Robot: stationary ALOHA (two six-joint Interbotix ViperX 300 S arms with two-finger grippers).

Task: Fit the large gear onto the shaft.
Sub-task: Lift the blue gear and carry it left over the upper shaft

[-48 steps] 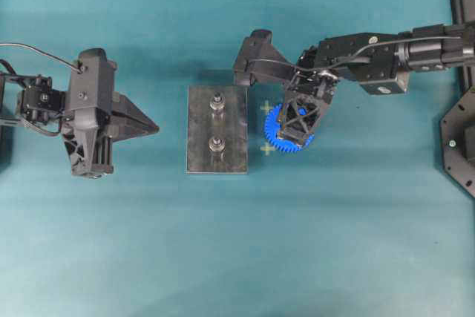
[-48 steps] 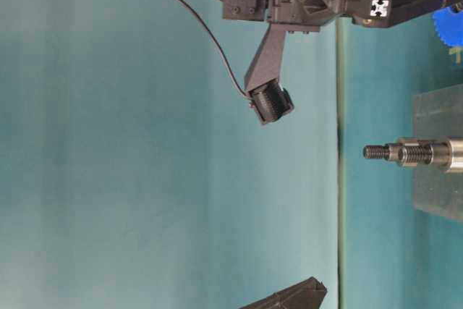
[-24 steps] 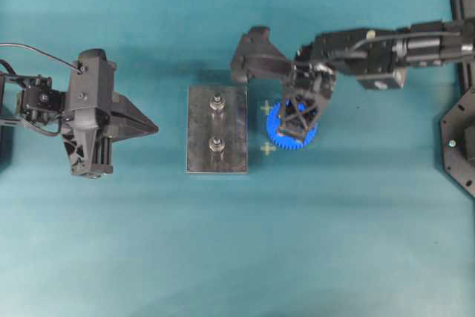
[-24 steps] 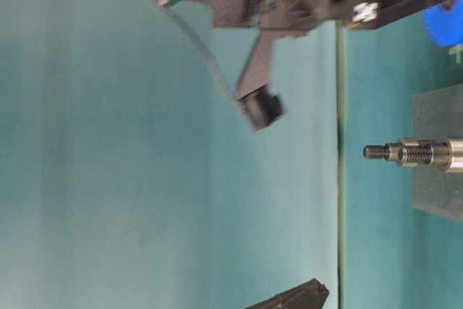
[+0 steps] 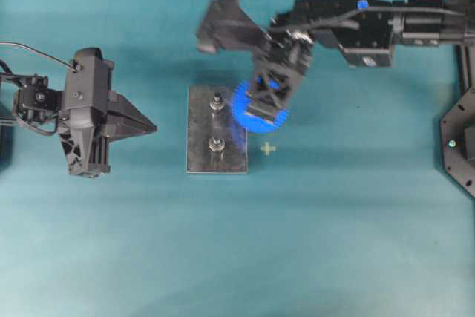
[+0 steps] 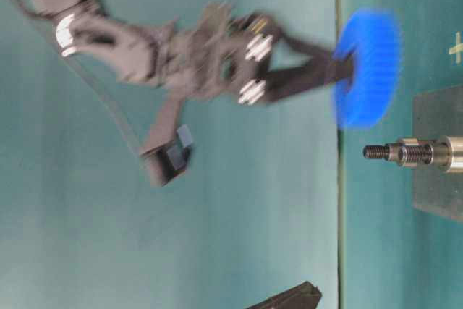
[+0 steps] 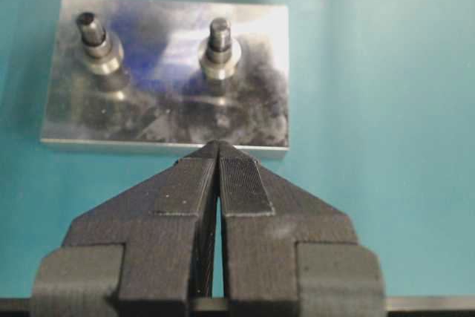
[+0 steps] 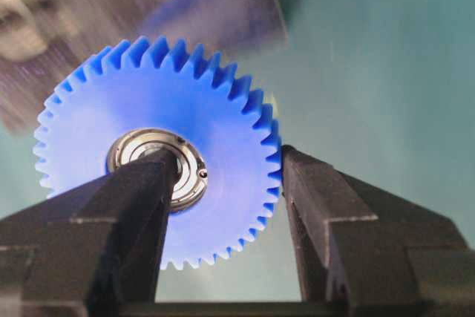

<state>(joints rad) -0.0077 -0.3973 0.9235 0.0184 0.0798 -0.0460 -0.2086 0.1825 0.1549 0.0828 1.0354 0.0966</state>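
Note:
The large gear [image 5: 256, 108], bright blue, hangs in the air at the right edge of the dark grey plate [image 5: 200, 150], beside the far shaft [image 5: 217, 100]. A second identical pin [image 5: 216, 144] stands nearer. My right gripper [image 5: 266, 100] is shut on the gear [image 8: 148, 109]: one finger is in the silver hub [image 8: 159, 165], the other is on the teeth. At table level the gear [image 6: 369, 69] is tilted and above the pin tip [image 6: 376, 152]. My left gripper [image 5: 152, 128] is shut and empty, left of the plate [image 7: 171, 116], with its tips [image 7: 219, 146] a little short of the plate's edge.
A yellow cross mark [image 5: 268, 149] is on the teal table just right of the plate. Black fixtures [image 5: 460, 146] stand at the right edge. The right arm's camera housing [image 5: 223, 24] juts out above and behind the plate.
My right gripper has lifted the large gear off the table and carried it left, from beside the plate to the plate's right edge by the far shaft. The left arm has moved slightly left.

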